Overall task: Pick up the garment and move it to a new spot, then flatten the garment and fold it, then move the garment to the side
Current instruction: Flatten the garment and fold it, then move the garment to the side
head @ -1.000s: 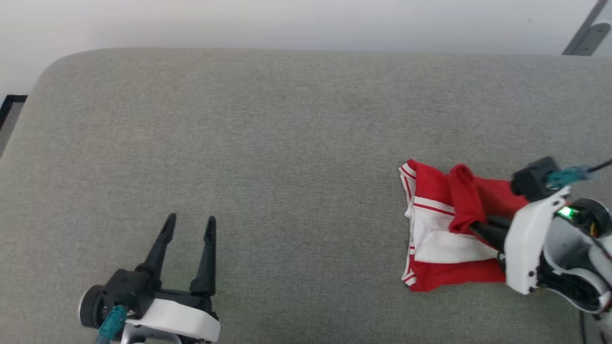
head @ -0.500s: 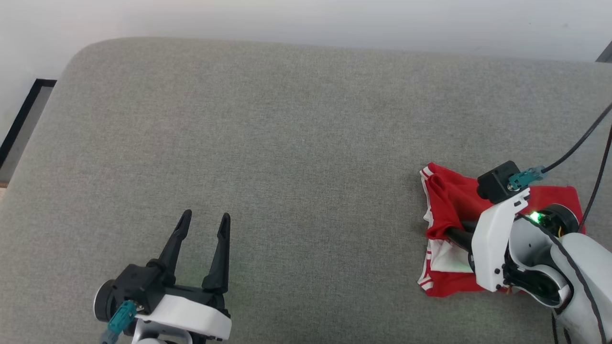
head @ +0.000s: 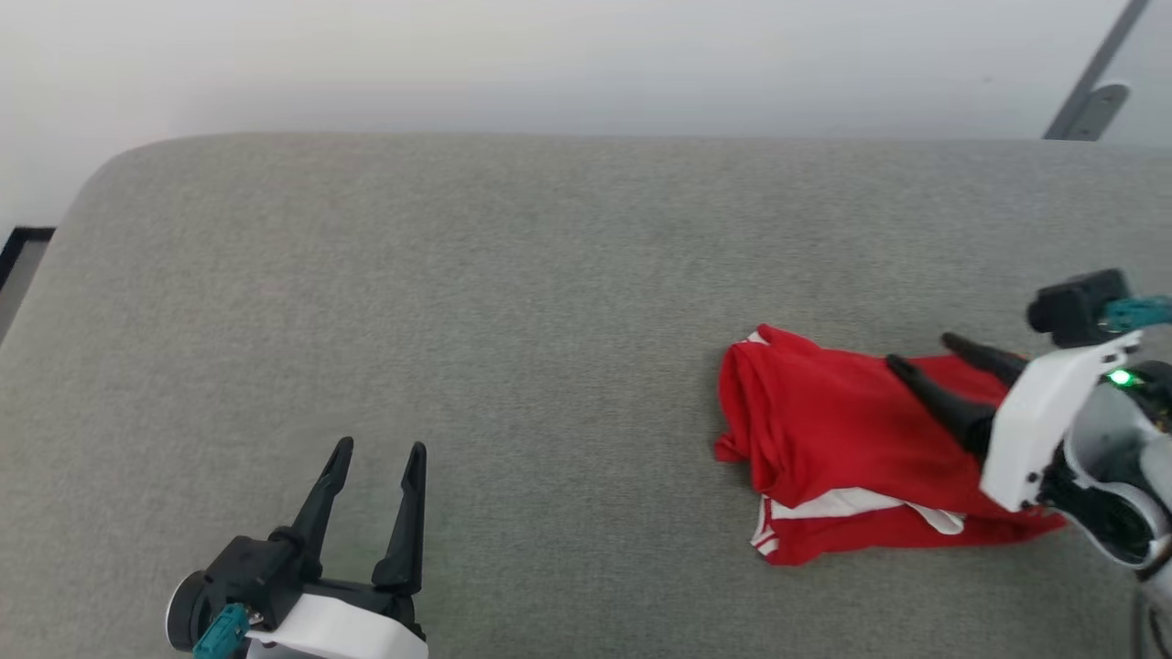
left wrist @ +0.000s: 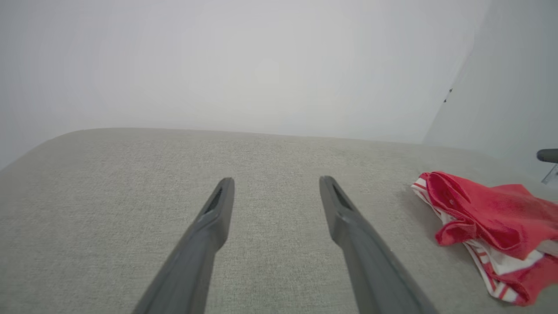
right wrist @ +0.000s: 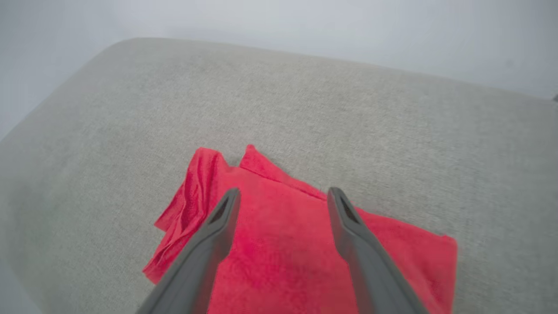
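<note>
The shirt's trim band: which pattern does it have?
White with red stripes. The trim band shows best in the left wrist view.

Garment [head: 824,430]: one soft red short-sleeved shirt, folded into a rough, squat bundle, not fully flat. It lies on the grey padded surface [head: 458,275], toward that surface's right end and well clear of its back edge. The top layer is plain red, with a rumpled, rolled fold along the side facing the surface's middle. White fabric and red-and-white striped trim show from under the red layer at the near left corner.
</note>
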